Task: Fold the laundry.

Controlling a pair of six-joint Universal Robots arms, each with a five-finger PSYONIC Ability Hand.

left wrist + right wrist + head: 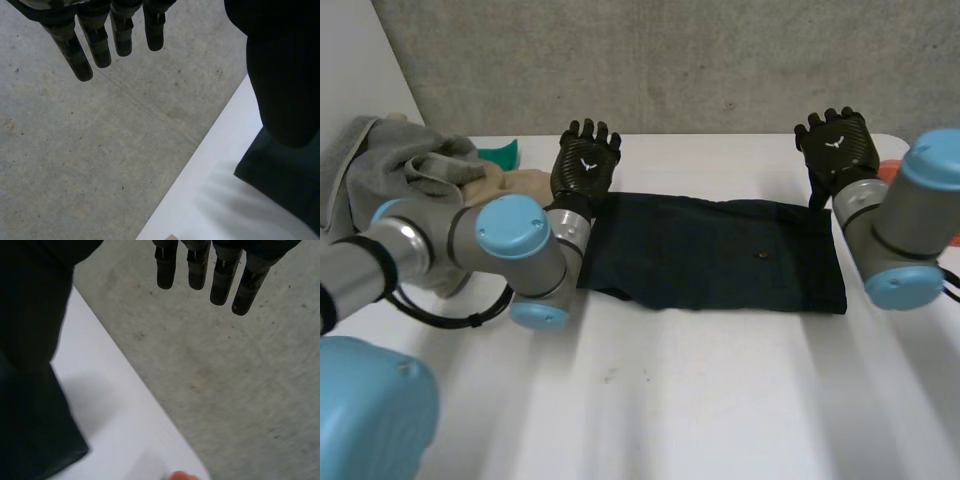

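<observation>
Nearest the camera, the white table (pixel 700 390) is bare and smooth. The bent left arm (pixel 510 235) and right arm (pixel 910 230) rise over it, the left arm covering the near left corner of the one dark garment (pixel 720 255). That garment lies flat at mid-table as a rough rectangle of navy cloth. Its near edge is slightly uneven and a small pale dot (pixel 763 255) marks its surface; what the dot is cannot be made out. At the garment's far left corner stands the left hand (pixel 585 165), and at its far right corner the right hand (pixel 835 145). Both are raised with fingers straight and spread, grasping nothing. Whether either wrist touches the cloth is not clear. In each wrist view a large dark blurred shape beside the fingers hides part of the scene. To the left a crumpled pile shows three pieces: a grey cloth (pixel 380 160), a beige piece (pixel 515 182) and a green scrap (pixel 503 153), each partly hidden. An orange thing (pixel 888 170) peeks out behind the right arm, cut off. Farthest is a rough, speckled concrete wall (pixel 700 60).
</observation>
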